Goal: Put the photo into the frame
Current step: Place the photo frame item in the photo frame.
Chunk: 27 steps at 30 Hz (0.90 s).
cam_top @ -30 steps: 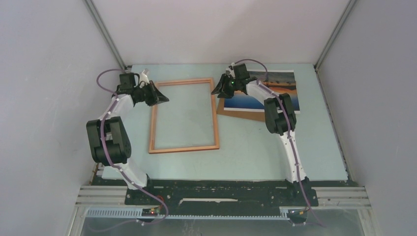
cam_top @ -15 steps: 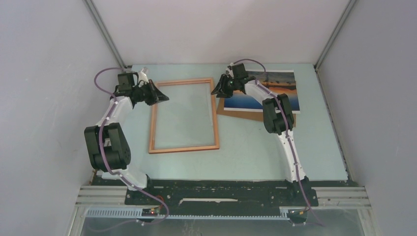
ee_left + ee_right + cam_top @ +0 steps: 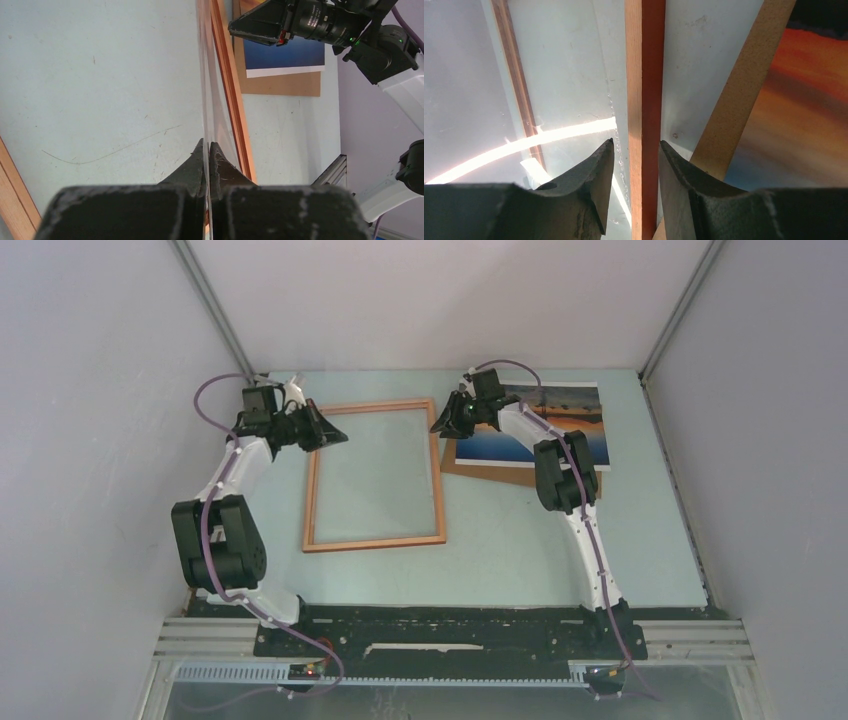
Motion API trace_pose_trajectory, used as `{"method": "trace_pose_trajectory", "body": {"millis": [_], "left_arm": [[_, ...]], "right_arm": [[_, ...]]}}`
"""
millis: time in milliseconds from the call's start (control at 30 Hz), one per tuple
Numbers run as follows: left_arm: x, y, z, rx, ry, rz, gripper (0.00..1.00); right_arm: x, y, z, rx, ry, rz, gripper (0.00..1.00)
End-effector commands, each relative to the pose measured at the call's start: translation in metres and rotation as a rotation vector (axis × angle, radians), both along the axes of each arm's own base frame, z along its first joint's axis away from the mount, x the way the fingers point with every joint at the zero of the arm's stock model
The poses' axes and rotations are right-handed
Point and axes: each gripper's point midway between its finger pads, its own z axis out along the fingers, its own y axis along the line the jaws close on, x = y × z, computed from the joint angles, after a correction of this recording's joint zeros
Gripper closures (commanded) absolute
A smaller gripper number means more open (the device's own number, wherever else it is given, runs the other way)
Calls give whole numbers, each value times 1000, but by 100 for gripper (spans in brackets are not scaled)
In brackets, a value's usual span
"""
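Plainly the photo [image 3: 487,449] lies on the brown board [image 3: 500,474] at the far right of the table, just right of the right pincer [image 3: 437,426] — its long side runs across, and the right arm is the nearer. That pincer stands spread astride the frame's [image 3: 375,542] right rail, not clamped. The left pincer [image 3: 335,436] is pressed together on what looks like a thin clear pane [image 3: 207,90] — at the frame's far left corner. No writing is legible.

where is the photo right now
In the top view the photo lies on the brown board at the far right, just right of the frame.
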Motion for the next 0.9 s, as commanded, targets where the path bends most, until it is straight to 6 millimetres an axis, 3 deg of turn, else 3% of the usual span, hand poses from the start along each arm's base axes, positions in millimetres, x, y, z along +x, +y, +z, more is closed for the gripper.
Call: {"method": "trace_pose_trajectory", "body": {"millis": [0,567,867], "left_arm": [[-6,-13,21,-37,-38,-30,100],[-10,-24,58,-90,-107,-24,100],[-7,-30,55,-96,-95,-30,100]], "right_arm": [[5,4,6,11,-26,6,54],[7,2,9,24,-28,2,54],[6,2,9,30,-27,3,54]]}}
